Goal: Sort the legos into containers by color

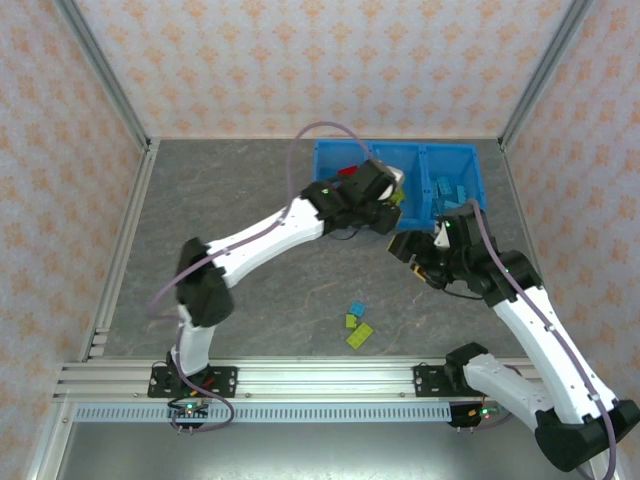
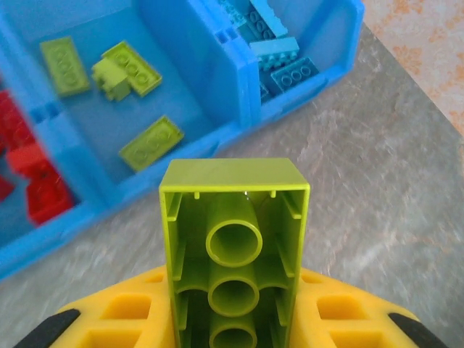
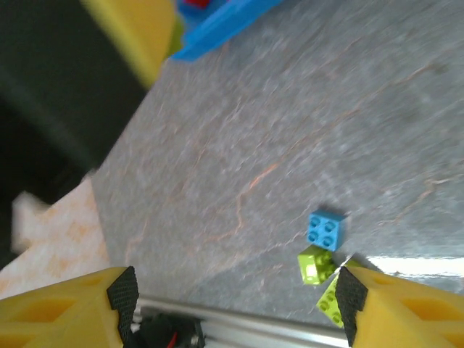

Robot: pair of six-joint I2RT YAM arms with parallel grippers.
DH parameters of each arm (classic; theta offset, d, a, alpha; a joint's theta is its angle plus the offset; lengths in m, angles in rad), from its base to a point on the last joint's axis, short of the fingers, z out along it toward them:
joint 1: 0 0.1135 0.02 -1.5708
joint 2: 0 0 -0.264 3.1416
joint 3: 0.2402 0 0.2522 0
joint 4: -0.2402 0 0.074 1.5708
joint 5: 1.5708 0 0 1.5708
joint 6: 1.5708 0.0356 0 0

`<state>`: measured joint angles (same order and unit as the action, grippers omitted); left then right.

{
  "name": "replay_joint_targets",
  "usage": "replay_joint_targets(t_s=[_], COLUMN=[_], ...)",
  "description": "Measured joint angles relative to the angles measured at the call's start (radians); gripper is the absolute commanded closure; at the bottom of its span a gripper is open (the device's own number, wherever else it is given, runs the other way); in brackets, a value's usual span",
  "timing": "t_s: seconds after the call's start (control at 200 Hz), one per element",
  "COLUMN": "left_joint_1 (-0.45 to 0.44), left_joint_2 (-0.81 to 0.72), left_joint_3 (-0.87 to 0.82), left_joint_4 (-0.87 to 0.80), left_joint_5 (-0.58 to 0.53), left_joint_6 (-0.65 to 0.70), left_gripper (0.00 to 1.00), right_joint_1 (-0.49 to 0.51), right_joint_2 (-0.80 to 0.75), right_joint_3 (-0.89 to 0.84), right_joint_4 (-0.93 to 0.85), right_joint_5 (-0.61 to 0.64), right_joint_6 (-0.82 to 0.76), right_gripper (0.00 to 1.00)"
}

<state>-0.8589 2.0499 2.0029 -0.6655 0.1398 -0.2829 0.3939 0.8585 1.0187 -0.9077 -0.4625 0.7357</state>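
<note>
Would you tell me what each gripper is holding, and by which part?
Left gripper clamps a lime green brick by one end, hollow underside showing; right gripper is open, holding nothing.

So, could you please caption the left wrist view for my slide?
Left gripper holds a lime green brick before the green-stocked middle bin.

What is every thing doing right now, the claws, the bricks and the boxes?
Left gripper: shut on lime green brick, by the containers.
Right gripper: open, empty.
Containers: open-topped, holding red, green and blue legos separately.
Loose blue brick: lying on table, studs up.
Loose green bricks: lying on table, unsorted.
</note>
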Motion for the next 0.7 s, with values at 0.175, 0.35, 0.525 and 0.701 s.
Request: replay_joint_targets(t_s=[0.175, 0.35, 0.525, 0.701], left_joint_1=[0.018, 0.042, 0.055, 0.054], left_joint_2=[0.288, 0.464, 0.474, 0.442], left_joint_3=[0.306, 0.539, 0.572, 0.574], left_joint_4=[-0.037, -0.087, -0.097, -0.115], left_joint_5=[-0.051, -0.117, -0.15, -0.156], left_joint_6=[0.023, 0.024, 0.04, 0.058], left_gripper=[0.74, 0.62, 0.55, 0.54], right_joint_1=[0.0, 0.0, 0.0, 0.0], right_joint_2=[-0.056, -0.075, -0.077, -0.077], right_joint_3=[0.01, 0.012, 0.017, 0.017], right_joint_4=[-0.059, -0.096, -0.112, -0.114], right_joint_5=[0.116, 0.165, 0.183, 0.187], right_joint_6=[0.043, 0.061, 0.062, 0.062], right_gripper=[0.25, 0.25, 0.25, 0.25])
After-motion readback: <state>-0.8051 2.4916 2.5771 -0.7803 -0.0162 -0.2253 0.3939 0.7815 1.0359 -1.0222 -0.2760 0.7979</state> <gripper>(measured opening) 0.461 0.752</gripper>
